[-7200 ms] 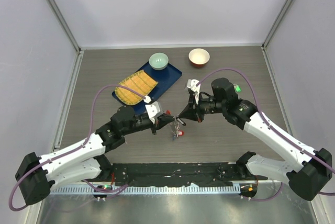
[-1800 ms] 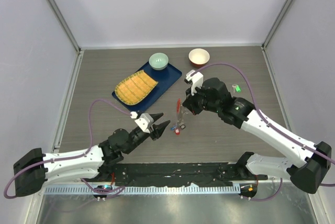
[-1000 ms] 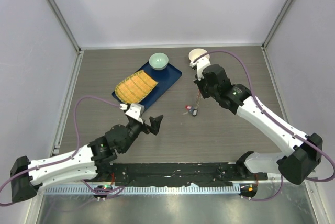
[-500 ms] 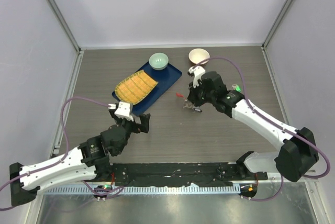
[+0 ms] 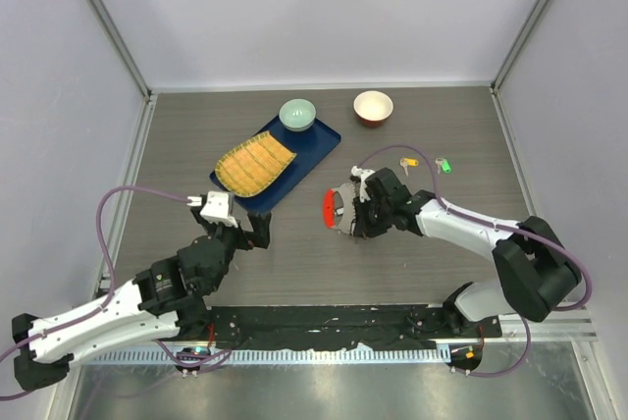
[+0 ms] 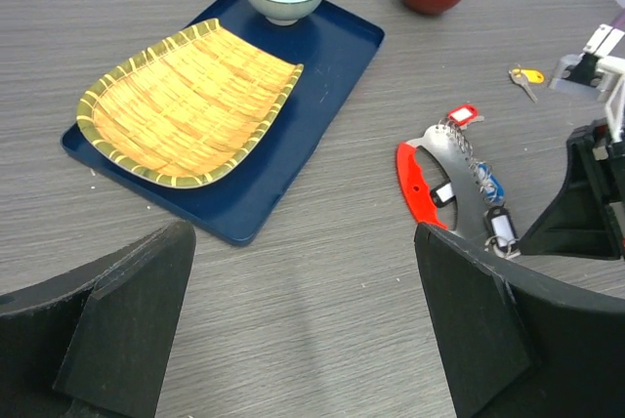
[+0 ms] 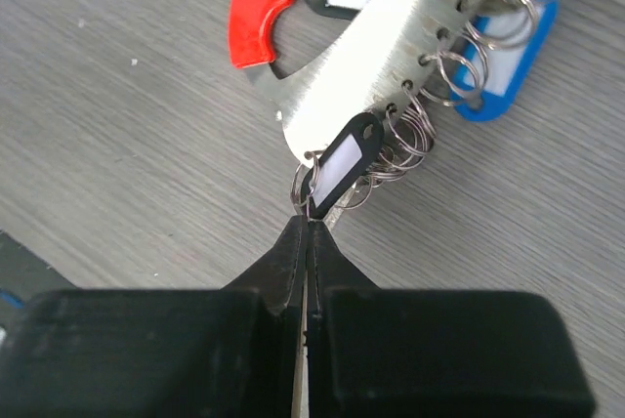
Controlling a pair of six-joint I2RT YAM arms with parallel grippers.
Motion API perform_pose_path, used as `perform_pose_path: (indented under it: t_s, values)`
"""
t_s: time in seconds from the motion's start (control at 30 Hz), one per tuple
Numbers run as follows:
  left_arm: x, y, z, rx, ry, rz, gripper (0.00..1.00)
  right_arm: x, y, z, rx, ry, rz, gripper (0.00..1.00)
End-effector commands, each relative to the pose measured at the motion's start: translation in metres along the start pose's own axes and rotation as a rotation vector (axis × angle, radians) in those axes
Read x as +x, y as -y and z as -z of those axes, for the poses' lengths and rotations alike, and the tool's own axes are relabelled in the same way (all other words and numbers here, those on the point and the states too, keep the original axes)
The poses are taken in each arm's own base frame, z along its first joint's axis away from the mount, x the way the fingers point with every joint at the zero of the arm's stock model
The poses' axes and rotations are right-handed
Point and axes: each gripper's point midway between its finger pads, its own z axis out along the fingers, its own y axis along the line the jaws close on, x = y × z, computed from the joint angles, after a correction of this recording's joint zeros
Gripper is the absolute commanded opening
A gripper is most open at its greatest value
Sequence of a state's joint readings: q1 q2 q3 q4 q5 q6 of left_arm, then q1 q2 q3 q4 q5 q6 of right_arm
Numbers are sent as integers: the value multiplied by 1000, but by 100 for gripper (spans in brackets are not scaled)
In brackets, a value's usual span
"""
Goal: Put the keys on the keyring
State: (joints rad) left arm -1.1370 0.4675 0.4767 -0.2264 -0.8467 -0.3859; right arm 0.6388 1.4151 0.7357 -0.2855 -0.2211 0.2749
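Progress: partial at best, by my judgement | keyring (image 5: 339,209) flat on counter (image 5: 442,126), frame centre | yellow key (image 5: 408,162), green key (image 5: 444,166) loose upper right, well apart, not yet threaded | right end effector (image 7: 306,232) closed, pinching keyring's edge | left end effector (image 6: 303,242) open, empty, lower left

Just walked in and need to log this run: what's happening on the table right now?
The right gripper is pinched shut on a small split ring of the keyring, which lies on the table. The left gripper hangs open and empty, away from it. A yellow key and a green key lie loose beyond the keyring, not yet on it.
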Motion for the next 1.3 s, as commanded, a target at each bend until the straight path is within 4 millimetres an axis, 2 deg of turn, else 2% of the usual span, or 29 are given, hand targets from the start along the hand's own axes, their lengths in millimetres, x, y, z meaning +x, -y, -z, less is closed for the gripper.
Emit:
perform_pose_path:
  t_s: [0.0,0.17,0.23,0.27,0.33,0.4,0.43,0.5,0.53,0.6,0.63,0.7,0.73,0.77,0.8,0.83,0.87,0.9,0.93,0.97,1.0,1.1,1.13,1.27]
  values:
    - [-5,-1,-5,-44,6,18,100,0,27,11,167,36,-20,5]
    - [9,3,-21,-60,-41,15,100,3,46,16,267,44,-49,21]
    - [17,8,-27,-38,-73,37,100,-5,53,26,318,102,-71,29]
    - [18,3,-32,-55,-78,57,100,-9,56,31,337,131,-79,33]
    - [29,6,-39,-35,-120,95,100,-26,66,53,409,243,-102,46]
    - [33,-3,-48,-62,-135,134,100,-38,76,70,454,321,-134,55]
    - [36,1,-51,-40,-152,169,100,-48,78,83,470,375,-151,63]
    - [38,-9,-59,-71,-162,207,100,-57,86,95,487,420,-185,72]
    - [38,-14,-62,-90,-167,245,100,-65,87,104,497,456,-195,83]
    - [38,-20,-66,-113,-179,290,100,-75,89,116,515,509,-197,89]
    - [44,-30,-67,-156,-206,343,100,-81,93,129,549,557,-207,98]
    - [47,-41,-70,-197,-224,421,100,-89,97,146,585,628,-223,99]
    - [47,-62,-70,-257,-219,482,100,-92,99,155,603,662,-231,99]
    - [53,-60,-70,-239,-245,585,100,-97,103,176,647,727,-239,99]
    - [54,-66,-70,-243,-247,642,100,-98,106,186,673,754,-240,99]
    - [48,-84,-71,-282,-209,707,100,-101,107,200,700,792,-241,99]
    - [44,-85,-67,-264,-196,746,100,-103,109,212,723,823,-245,99]
    - [38,-91,-65,-278,-172,749,100,-103,111,234,760,882,-251,99]
    - [39,-99,-59,-319,-179,737,100,-103,110,246,767,915,-256,99]
    - [17,-101,-54,-322,-129,718,100,-103,110,258,776,947,-262,99]
    - [8,-108,-49,-350,-108,658,100,-101,108,281,785,1013,-268,99]
    - [-27,-122,-27,-421,-45,544,100,-98,100,318,761,1133,-255,99]
    - [-43,-125,-17,-438,-24,516,100,-96,99,328,773,1148,-223,99]
    - [-82,-139,13,-498,76,382,100,-86,97,363,801,1246,-209,99]
